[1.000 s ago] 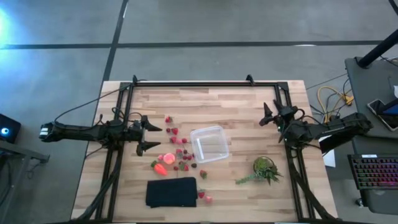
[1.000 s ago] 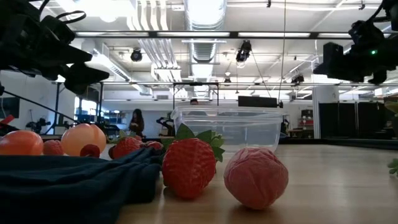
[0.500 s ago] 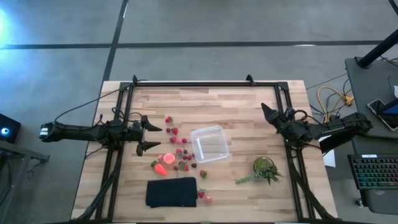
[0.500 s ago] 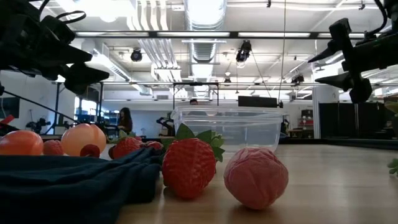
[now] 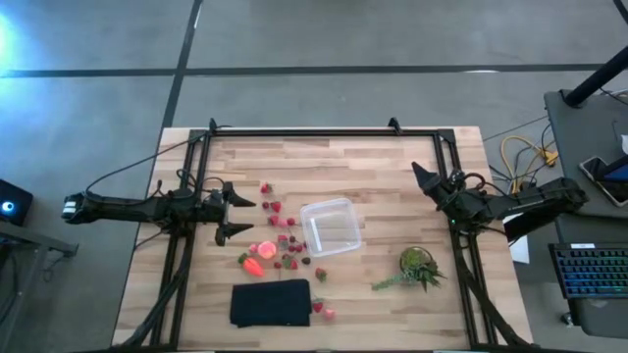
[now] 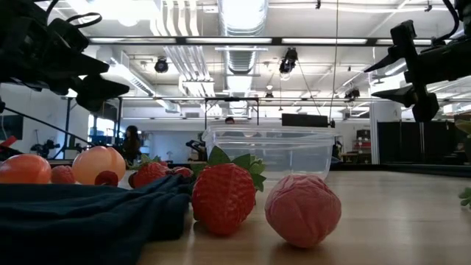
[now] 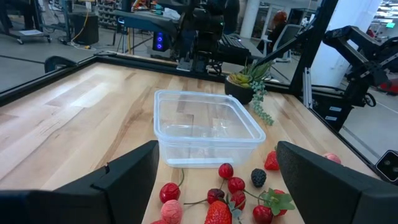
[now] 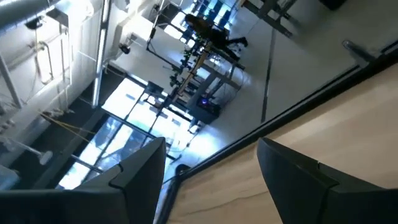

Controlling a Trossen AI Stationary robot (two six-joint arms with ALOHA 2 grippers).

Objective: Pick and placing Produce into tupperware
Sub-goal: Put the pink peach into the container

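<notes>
The clear tupperware [image 5: 331, 226] stands upright and empty at mid-table, also seen in the left wrist view [image 7: 208, 134] and the low view [image 6: 268, 151]. Small red strawberry pieces [image 5: 282, 233] lie scattered on the wood to its left, with a pink round piece [image 5: 263, 251] and an orange-red carrot piece [image 5: 253, 265]. Two more pieces [image 5: 323, 311] lie by the black mat. My left gripper [image 5: 238, 218] hovers open just left of the produce, pointing at the tupperware. My right gripper [image 5: 422, 176] hangs open near the right frame rail, pointing at the far edge.
A black cloth mat [image 5: 270, 302] lies near the table's near edge. A green leafy plant [image 5: 417, 265] sits right of the tupperware. A black metal frame [image 5: 304, 133] runs around the tabletop. Bare wood stretches along the far side [image 5: 334, 162]. A person walks in the room behind [image 6: 132, 141].
My right gripper has turned at the wrist and tipped so that its open fingers point toward the table's far-left side; it has held still since. The left arm and all the produce have stayed where they were.
</notes>
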